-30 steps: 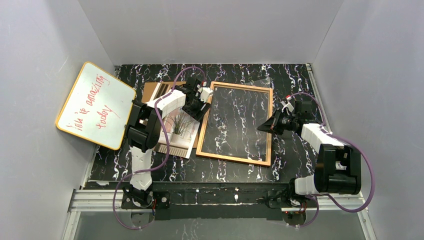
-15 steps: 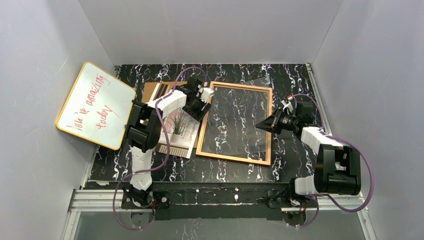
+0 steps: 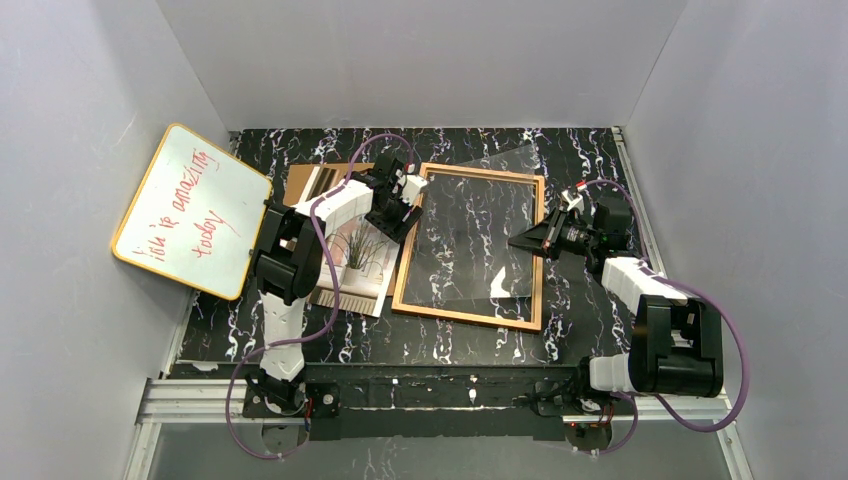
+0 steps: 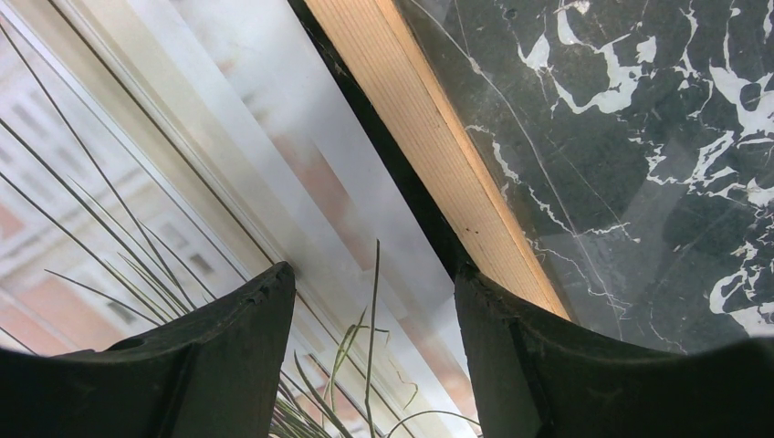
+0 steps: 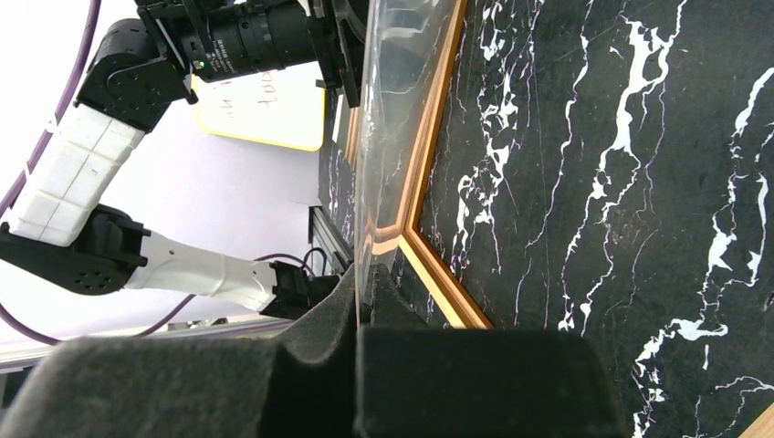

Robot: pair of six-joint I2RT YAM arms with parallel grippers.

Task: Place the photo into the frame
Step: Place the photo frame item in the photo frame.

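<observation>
The photo (image 3: 355,268) lies face up on the table left of the frame (image 3: 465,318), under my left arm. My left gripper (image 3: 400,213) is open and empty, low over the photo's right edge and the frame's left rail. In the left wrist view the gripper (image 4: 374,283) straddles the photo (image 4: 137,182) and the wooden rail (image 4: 438,137). My right gripper (image 3: 522,243) is shut on the right edge of a clear sheet (image 3: 497,282), holding it tilted up over the frame. The right wrist view shows the gripper (image 5: 365,292) pinching the sheet (image 5: 388,119) above the frame (image 5: 427,146).
A yellow-edged whiteboard (image 3: 190,210) with red writing leans against the left wall. A brown backing board (image 3: 305,180) lies behind the photo. Grey walls close in on three sides of the black marbled table (image 3: 590,170).
My right gripper has risen and moved slightly left with the clear sheet, tilting its right edge higher off the frame. My left arm has not moved.
</observation>
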